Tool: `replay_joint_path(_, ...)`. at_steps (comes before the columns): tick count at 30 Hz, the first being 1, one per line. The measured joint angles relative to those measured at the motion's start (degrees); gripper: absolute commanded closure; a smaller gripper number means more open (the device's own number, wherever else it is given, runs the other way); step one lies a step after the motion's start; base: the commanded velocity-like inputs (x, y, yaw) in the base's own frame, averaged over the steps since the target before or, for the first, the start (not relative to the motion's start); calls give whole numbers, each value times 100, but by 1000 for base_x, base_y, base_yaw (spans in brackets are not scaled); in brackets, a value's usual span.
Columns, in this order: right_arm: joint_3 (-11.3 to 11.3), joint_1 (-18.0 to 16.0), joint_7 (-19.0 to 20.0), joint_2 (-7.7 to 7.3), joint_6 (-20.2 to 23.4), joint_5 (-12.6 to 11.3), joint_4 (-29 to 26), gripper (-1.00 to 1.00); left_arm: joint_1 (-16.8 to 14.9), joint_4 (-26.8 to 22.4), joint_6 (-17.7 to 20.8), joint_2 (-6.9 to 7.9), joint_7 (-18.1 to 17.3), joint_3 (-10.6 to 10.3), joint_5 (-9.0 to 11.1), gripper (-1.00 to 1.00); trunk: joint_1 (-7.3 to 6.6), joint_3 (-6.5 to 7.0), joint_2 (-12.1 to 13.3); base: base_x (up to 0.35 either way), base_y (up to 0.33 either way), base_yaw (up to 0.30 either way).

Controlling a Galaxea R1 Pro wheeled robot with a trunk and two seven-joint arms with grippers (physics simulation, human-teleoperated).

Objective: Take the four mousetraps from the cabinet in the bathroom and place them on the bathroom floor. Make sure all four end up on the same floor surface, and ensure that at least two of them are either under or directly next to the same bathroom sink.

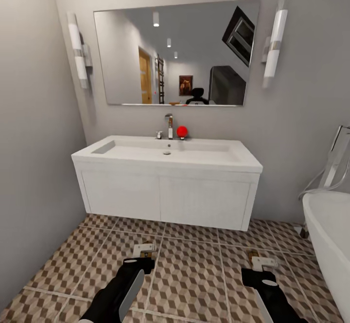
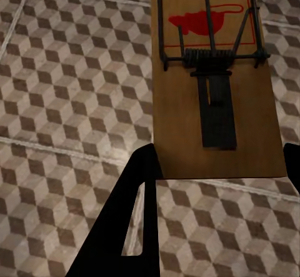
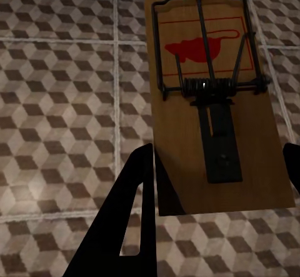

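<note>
While the robot faces the sink (image 1: 167, 153) — a wide white basin with a chrome tap (image 1: 169, 126) on a white boxy vanity (image 1: 165, 196) — both arms reach low over the bathroom floor (image 1: 189, 269), each with a mousetrap at its tip. From the head camera, the left gripper (image 1: 141, 260) holds a small pale board, the left mousetrap (image 1: 144, 250), and the right gripper (image 1: 260, 270) holds the right mousetrap (image 1: 262, 262); both traps sit in front of the vanity, well apart from each other.

Seen from the left wrist, the left mousetrap (image 2: 215, 77) is a tan wooden board with wire spring, dark plate and a red printed shape, its near end sitting between the two dark fingers (image 2: 134, 221), which stand narrowly around it. Whether it rests on the tiles or hangs just above them cannot be told.

From the right wrist, the right mousetrap (image 3: 215, 99) lies likewise between that gripper's fingers (image 3: 131, 221), its near edge clasped, cube-patterned tiles beneath.

A mirror (image 1: 175, 53) hangs above the basin, a red ball (image 1: 182, 131) sits beside the tap, and a white bathtub (image 1: 330, 235) stands at the right.
</note>
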Motion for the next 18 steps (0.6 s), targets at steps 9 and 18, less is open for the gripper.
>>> replay_joint_path(9, 0, 2, -6, -1, 0, -1, 0, 100, 0, 0, -45, -5, 2, -14, -4, 100, 198, -162, -361, 0, 0, 0)
replay_joint_path(18, 1, -1, -6, -7, 1, -6, 17, 100, 0, -1, -58, -14, 3, -23, -9, 100, 396, -323, -722, 0, 0, 0)
